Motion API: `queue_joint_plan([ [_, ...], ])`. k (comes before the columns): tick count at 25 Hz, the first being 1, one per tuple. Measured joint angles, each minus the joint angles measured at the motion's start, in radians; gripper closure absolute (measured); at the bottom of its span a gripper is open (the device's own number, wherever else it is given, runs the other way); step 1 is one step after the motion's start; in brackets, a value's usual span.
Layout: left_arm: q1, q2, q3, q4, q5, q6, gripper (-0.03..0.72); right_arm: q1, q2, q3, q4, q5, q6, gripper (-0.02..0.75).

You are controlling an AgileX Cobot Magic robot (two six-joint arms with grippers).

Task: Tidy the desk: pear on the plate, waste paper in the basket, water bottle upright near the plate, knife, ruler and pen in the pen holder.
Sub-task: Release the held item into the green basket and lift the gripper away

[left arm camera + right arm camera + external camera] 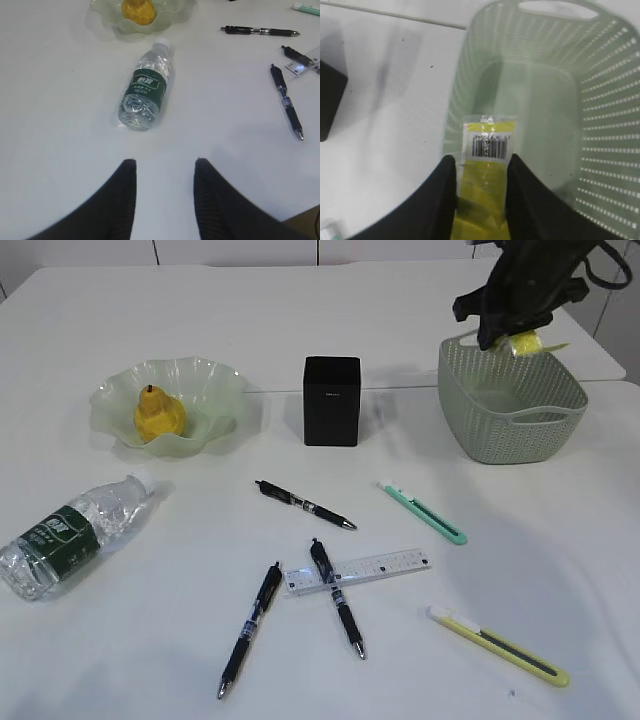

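Hanging over the rear rim of the green woven basket, the yellow waste wrapper with its barcode label is pinched between the two black fingers of the right gripper, directly above the basket's interior. Left of the basket stands the black pen holder, and farther left the pale green plate carries the pear. In front of the plate, the water bottle lies on its side, cap toward the plate. The left gripper hovers near the bottle's base with jaws spread, holding nothing. In front of the pen holder lie three black pens, a clear ruler, a teal utility knife and a yellow utility knife.
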Motion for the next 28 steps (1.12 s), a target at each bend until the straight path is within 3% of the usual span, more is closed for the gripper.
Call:
queue_joint_plan([
  [11, 0.000, 0.000, 0.000, 0.002, 0.000, 0.000, 0.420, -0.106, 0.000, 0.000, -0.026, -0.057, 0.035, 0.474],
  [28, 0.000, 0.000, 0.000, 0.002, 0.000, 0.000, 0.420, -0.108, 0.070, 0.000, 0.057, -0.112, 0.016, 0.477],
])
